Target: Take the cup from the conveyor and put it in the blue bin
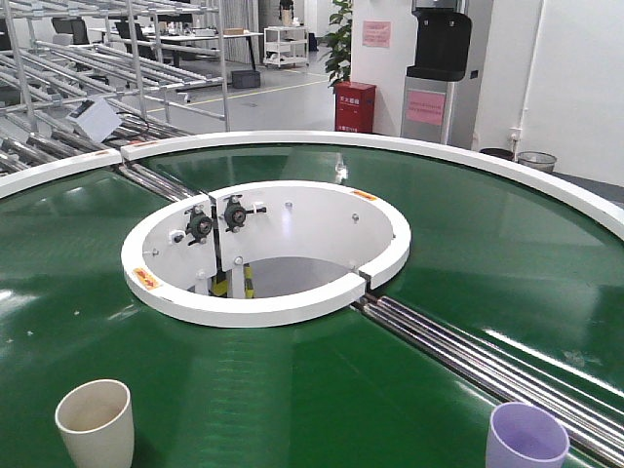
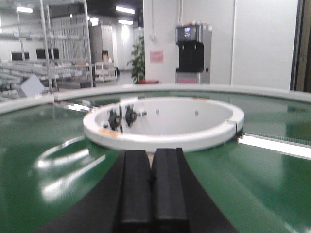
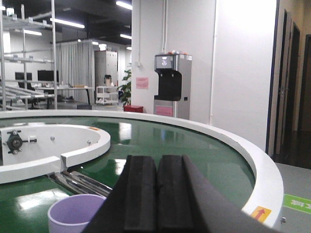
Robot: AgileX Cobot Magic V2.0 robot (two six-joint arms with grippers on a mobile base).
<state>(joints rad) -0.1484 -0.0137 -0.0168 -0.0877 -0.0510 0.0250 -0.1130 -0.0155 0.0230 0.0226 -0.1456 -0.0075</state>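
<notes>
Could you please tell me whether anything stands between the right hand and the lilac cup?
Nothing visible does. The lilac cup stands on the conveyor just left of the shut right hand, with nothing between them. The blue bin is not in view.

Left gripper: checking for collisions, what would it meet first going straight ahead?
Likely the white centre rim of the conveyor; only its bare green surface lies before the left gripper, depth unclear.

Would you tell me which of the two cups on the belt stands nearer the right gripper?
The lilac cup, just beside the right gripper in its wrist view; the cream cup stands far off to the left.
</notes>
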